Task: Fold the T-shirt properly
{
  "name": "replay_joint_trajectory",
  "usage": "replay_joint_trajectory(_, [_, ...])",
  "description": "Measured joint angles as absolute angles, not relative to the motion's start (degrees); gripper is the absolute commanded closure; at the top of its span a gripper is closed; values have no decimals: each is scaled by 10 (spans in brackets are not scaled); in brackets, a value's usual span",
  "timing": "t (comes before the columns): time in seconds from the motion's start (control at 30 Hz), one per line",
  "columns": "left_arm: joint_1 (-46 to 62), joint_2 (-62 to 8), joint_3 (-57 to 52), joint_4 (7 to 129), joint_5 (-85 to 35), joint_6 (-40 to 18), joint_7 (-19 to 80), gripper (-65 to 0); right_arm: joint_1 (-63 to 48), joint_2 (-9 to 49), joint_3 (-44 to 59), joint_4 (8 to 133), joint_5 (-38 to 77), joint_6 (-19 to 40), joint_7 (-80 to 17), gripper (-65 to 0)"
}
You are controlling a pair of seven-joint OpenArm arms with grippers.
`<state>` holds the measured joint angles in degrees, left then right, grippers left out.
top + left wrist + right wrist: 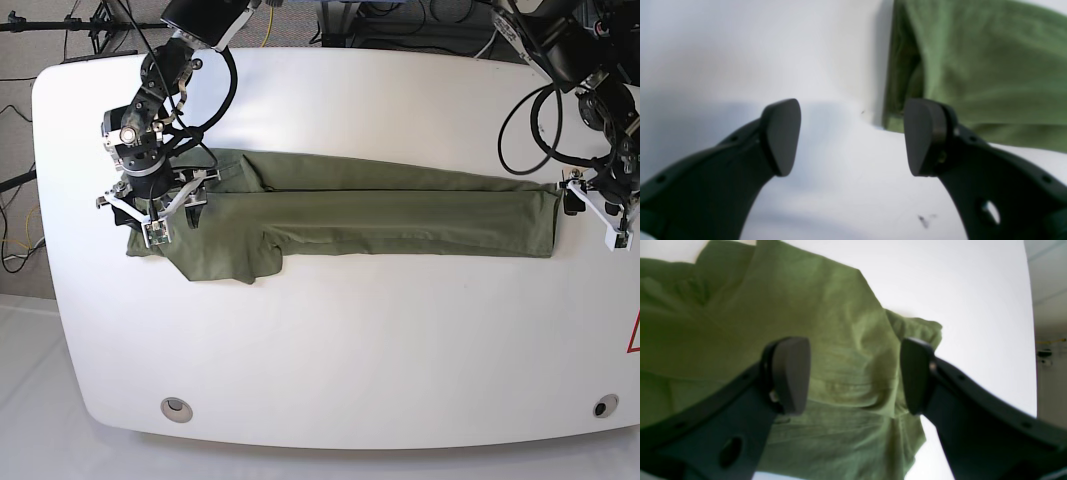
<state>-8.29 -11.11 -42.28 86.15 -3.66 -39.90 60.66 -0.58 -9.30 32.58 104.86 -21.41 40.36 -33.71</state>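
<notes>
The olive-green T-shirt (pixel 400 215) lies on the white table (pixel 350 350) as a long, narrow strip running left to right, with a sleeve bulging out at its lower left. My right gripper (pixel 150 210) hovers over the shirt's left end. In the right wrist view it (pixel 855 375) is open, with wrinkled T-shirt (pixel 826 323) fabric below and nothing between the fingers. My left gripper (pixel 597 212) stands just past the shirt's right end. It (pixel 851 136) is open over bare table, and the T-shirt (pixel 990 66) edge lies beyond its right finger (pixel 923 136).
Black cables (pixel 530 110) loop from the arm at the back right. Two round holes (pixel 177 407) (pixel 603 405) sit near the table's front edge. A red mark (pixel 634 335) shows at the right edge. Floor and stands lie beyond the table's back edge.
</notes>
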Motion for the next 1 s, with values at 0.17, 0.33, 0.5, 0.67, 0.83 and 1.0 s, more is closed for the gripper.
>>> replay_joint_trajectory(0.17, [-87, -112, -414, 834, -54, -399, 598, -444, -3, -92, 327, 1048, -216, 403, -337, -401])
replay_joint_trajectory(0.33, [-84, -112, -395, 818, -64, -399, 605, -448, -1, -92, 325, 1040, -216, 403, -338, -405])
replay_joint_trajectory(0.5, [-84, -112, -373, 808, -86, -399, 602, -446, 4, -92, 325, 1029, -220, 403, -343, -407])
replay_joint_trajectory(0.67, [-89, -115, -348, 778, -115, -400, 556, -443, 16, -92, 332, 986, -223, 402, -347, -408])
replay_joint_trajectory(0.83, [-91, -112, -343, 765, -116, -399, 536, -440, 16, -93, 333, 972, -221, 404, -346, -408])
replay_joint_trajectory(1.0, [-93, -112, -338, 757, -90, -399, 514, -435, 23, -93, 343, 958, -222, 405, -348, -409])
